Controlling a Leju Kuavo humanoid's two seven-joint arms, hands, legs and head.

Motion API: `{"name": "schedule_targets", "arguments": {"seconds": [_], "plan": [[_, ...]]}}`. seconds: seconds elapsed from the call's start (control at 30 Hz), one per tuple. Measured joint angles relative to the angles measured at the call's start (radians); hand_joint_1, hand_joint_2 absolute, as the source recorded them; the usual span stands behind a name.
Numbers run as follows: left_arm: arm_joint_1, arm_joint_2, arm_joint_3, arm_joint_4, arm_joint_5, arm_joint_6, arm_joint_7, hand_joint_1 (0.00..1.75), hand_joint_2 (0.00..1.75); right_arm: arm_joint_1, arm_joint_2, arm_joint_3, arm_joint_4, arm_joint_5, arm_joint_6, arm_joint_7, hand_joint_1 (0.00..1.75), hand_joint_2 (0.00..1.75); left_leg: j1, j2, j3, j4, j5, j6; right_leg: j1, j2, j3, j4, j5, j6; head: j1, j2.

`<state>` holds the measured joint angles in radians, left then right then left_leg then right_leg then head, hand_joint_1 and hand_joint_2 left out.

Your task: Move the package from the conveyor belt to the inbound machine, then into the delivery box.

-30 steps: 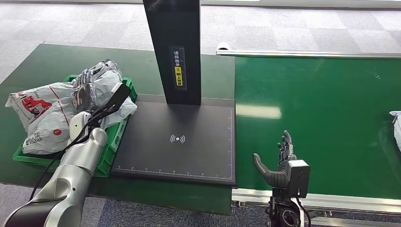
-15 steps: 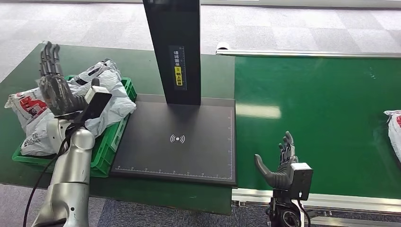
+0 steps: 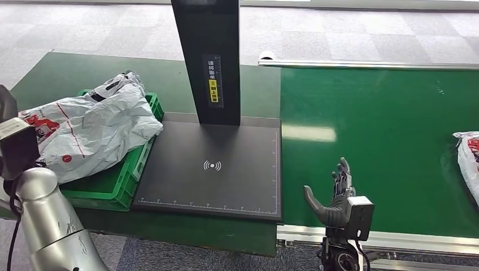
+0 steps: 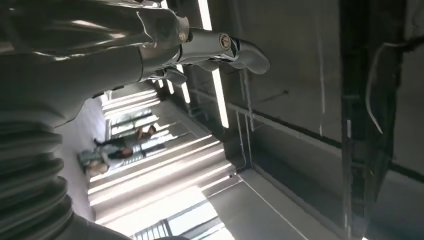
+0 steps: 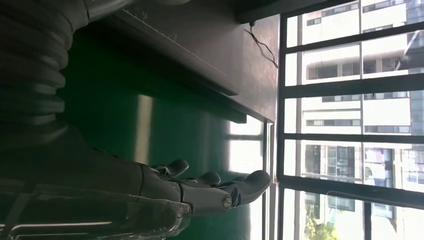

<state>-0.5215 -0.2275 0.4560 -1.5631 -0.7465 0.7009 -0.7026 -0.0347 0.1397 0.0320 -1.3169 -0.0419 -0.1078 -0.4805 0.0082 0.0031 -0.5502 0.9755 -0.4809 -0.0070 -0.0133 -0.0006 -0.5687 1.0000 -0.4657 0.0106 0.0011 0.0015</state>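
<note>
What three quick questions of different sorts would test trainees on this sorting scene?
1. True or false: the scanner pad is bare.
2. Where do the white bags lie? A) belt B) green crate C) floor
3. Fill in: a package shows at the belt's ____ edge.

Key: 1 true. 2 B. 3 right; the right robot hand stands open near the belt's front edge, holding nothing.

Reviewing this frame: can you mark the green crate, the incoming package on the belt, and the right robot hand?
green crate (image 3: 116,189), head view, on its bare front wall.
incoming package (image 3: 469,164), head view, on its white wrapping at the belt's right edge.
right robot hand (image 3: 333,197), head view, on the palm.
</note>
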Motion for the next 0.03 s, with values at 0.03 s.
{"name": "schedule_targets", "arguments": {"seconds": [0.03], "plan": [[0.004,-0.001,-0.008,-0.001,0.036,0.0,0.0,0.0,1.75,0.0,0.0,0.0,0.0,-0.005,0.004,0.0,0.0,1.75,0.0,0.0,0.0,0.0,0.0,0.0,0.0,0.0,0.0,0.0,0.0,0.0,0.0,0.0]]}}
